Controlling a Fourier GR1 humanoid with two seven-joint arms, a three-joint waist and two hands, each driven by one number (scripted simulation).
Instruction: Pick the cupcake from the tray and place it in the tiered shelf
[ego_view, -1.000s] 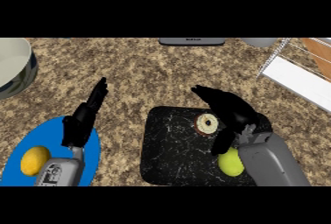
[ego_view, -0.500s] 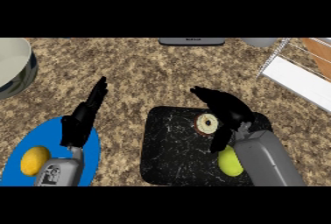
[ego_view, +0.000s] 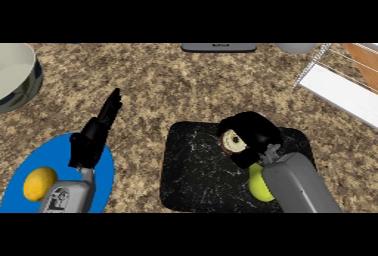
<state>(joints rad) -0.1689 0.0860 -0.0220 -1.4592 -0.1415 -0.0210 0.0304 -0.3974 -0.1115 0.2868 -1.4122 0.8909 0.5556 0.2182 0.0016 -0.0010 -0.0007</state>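
Centre-right of the frame: right hand (ego_view: 251, 137), black fingers curled round the small round cupcake with pale top and dark rim (ego_view: 235, 142), still low on the black speckled square tray (ego_view: 193, 170); yellow-green rounded fruit (ego_view: 258, 184) just below, half hidden by the grey forearm; left hand (ego_view: 94, 136) resting at lower left, fingers straight, over the blue round plate (ego_view: 103, 172) bearing a yellow lemon (ego_view: 38, 183); white wire tiered shelf (ego_view: 341, 90) at upper right, well apart, up and rightward from the cupcake; right hand clearly nearer; speckled brown stone surface (ego_view: 170, 90) between.
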